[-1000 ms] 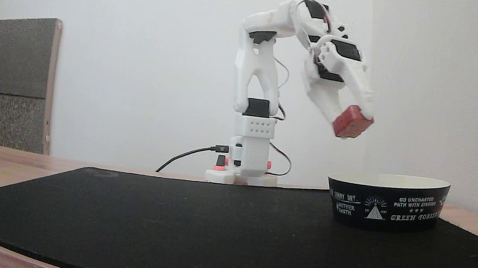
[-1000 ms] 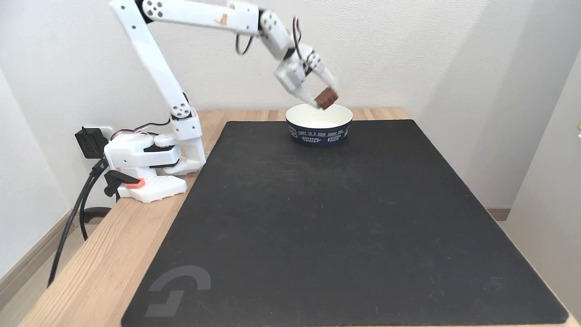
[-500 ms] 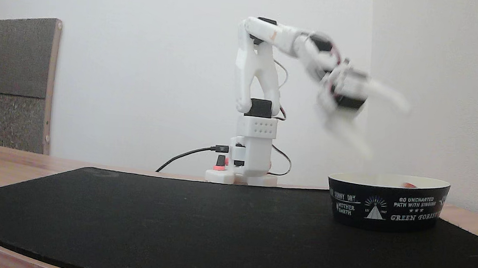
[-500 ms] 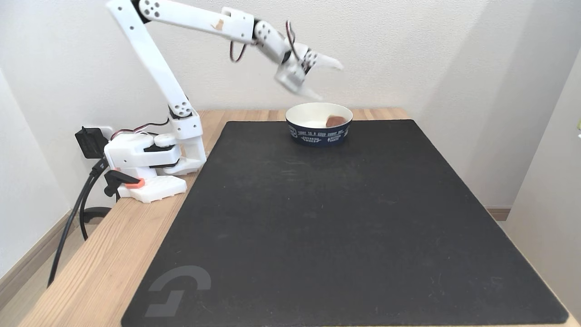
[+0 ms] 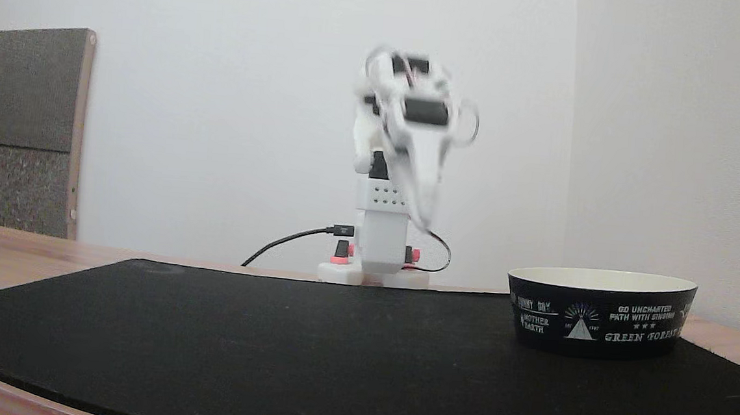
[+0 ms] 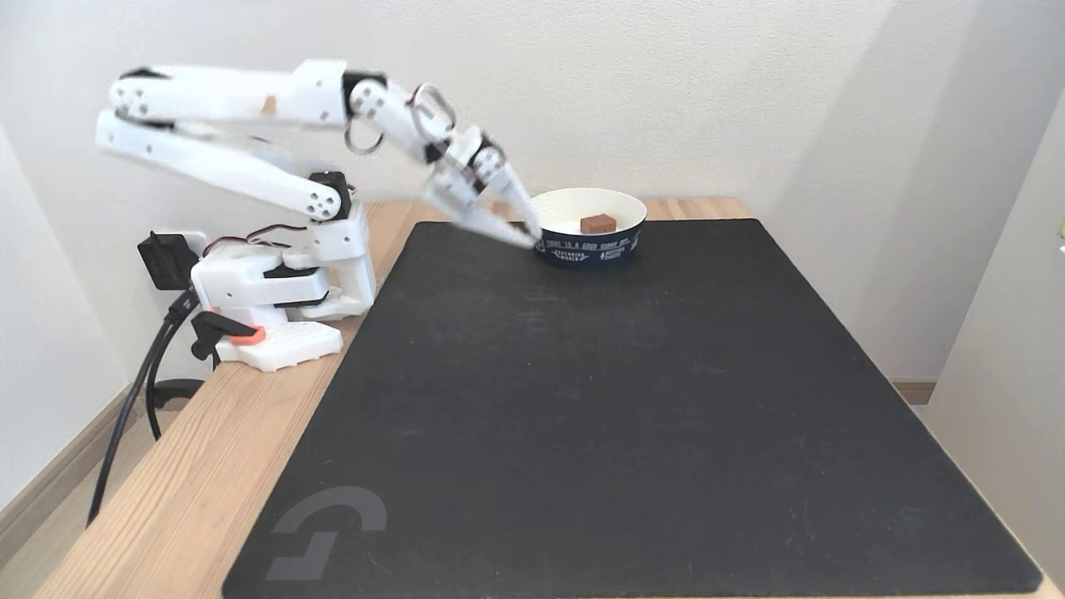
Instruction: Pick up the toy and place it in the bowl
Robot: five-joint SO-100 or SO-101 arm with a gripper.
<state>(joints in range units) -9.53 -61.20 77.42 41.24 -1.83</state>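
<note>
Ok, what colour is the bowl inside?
Cream-white inside the bowl, black outside with white print; clearest in the fixed view from above.

I see plain white walls (image 6: 707,75) meeting in a corner at 1 o'clock. A wood tabletop (image 6: 191,466) carries a black mat (image 6: 632,399). In a fixed view, a grey-brown panel (image 5: 20,128) leans at 9 o'clock. Light is soft and even.
</note>
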